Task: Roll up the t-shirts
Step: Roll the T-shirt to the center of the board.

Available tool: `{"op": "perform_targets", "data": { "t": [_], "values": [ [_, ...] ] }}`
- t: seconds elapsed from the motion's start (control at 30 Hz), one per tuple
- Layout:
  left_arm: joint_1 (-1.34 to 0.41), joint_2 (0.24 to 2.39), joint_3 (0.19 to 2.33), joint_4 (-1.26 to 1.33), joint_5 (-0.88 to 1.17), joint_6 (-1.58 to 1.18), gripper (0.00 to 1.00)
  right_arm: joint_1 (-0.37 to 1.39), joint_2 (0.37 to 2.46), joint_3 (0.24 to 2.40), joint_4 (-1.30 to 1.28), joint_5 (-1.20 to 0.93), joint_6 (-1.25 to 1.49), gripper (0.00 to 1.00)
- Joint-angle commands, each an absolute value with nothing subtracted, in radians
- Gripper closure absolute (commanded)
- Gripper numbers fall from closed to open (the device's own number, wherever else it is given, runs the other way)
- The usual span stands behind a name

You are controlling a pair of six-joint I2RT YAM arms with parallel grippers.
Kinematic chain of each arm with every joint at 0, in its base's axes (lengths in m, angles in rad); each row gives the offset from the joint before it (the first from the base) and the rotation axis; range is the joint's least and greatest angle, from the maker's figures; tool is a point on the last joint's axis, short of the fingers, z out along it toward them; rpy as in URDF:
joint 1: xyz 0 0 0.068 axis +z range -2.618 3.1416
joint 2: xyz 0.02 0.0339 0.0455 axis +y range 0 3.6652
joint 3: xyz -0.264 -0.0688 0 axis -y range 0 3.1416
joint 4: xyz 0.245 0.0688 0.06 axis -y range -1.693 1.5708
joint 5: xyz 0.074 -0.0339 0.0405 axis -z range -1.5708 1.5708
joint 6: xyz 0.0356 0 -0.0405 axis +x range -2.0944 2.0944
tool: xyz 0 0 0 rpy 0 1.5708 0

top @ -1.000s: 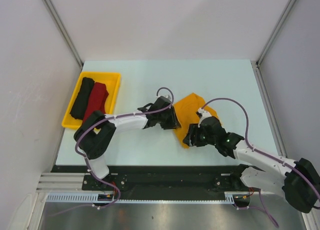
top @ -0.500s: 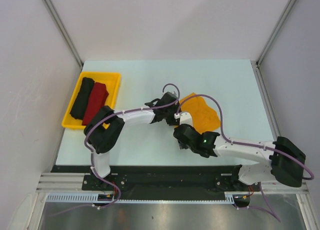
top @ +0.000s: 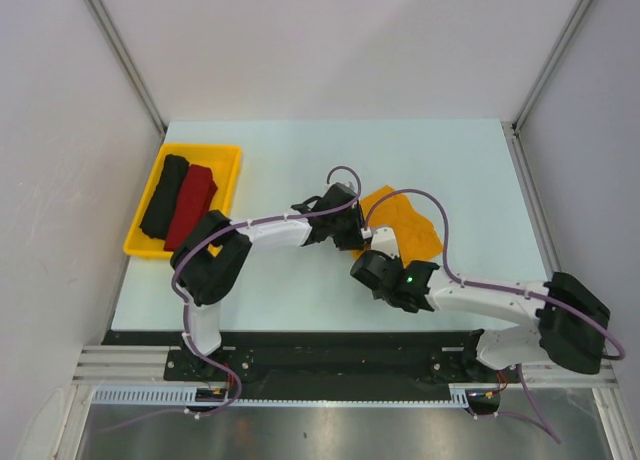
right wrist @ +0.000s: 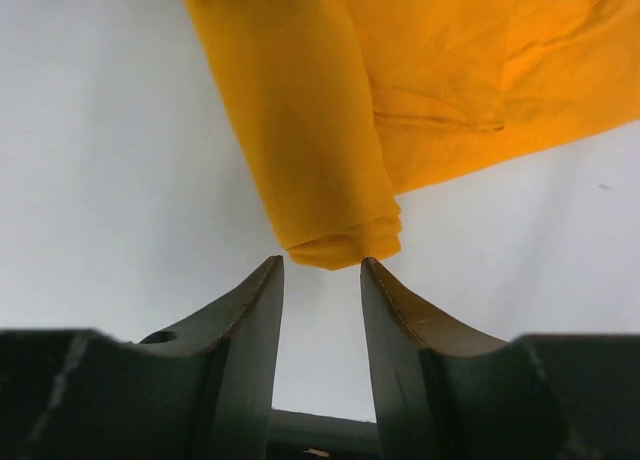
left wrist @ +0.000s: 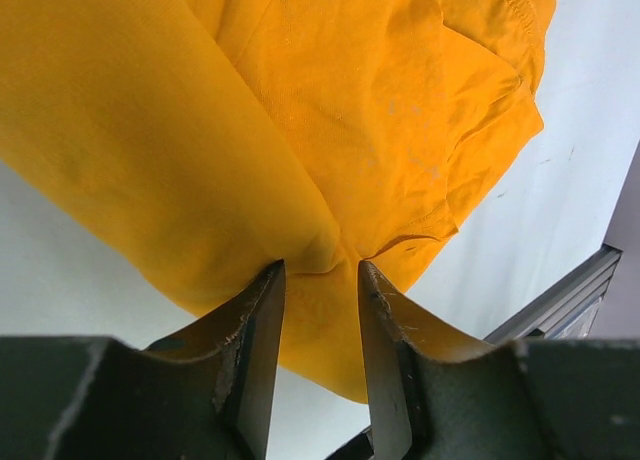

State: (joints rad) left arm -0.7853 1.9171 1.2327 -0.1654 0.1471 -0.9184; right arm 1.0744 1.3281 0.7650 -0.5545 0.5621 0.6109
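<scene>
The left claw (left wrist: 320,270) is part open over the orange shirt (left wrist: 330,110), the right claw (right wrist: 320,265) open by its half-rolled end; a black roll (top: 165,195) and a red roll (top: 193,202) lie finished in the tray (top: 226,168).

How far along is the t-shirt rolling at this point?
Done: a black roll and a dark red roll lie in the yellow tray. In hand: the mustard-orange t-shirt is partly rolled; the left jaws stand part open at its cloth, the right jaws stand open at the roll's end. Remaining: finishing that roll.

High fixed camera looks down over the whole worktop (top: 300,150) — both wrist cameras face the same orange t-shirt (top: 408,228), very close.
</scene>
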Motion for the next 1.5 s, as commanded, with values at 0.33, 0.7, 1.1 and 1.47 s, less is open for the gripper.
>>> {"op": "perform_targets", "data": {
  "t": [0.33, 0.7, 1.1, 1.47],
  "values": [
    [-0.769, 1.941, 1.267, -0.173, 0.161, -0.896, 0.59, 1.134, 1.439, 0.867, -0.451, 0.722, 0.396, 0.40],
    [-0.761, 1.924, 1.267, -0.172, 0.175, -0.884, 0.59, 1.077, 1.611, 0.873, -0.422, 0.678, 0.402, 0.35],
    [-0.628, 1.695, 1.166, -0.152, 0.221, -0.879, 0.42, 0.907, 1.458, 0.772, -0.310, 0.361, 0.362, 0.43],
    [-0.583, 1.684, 1.057, -0.015, 0.265, -0.903, 0.33, 0.704, 1.388, 0.692, -0.215, -0.021, 0.359, 0.45]
  ]
}}
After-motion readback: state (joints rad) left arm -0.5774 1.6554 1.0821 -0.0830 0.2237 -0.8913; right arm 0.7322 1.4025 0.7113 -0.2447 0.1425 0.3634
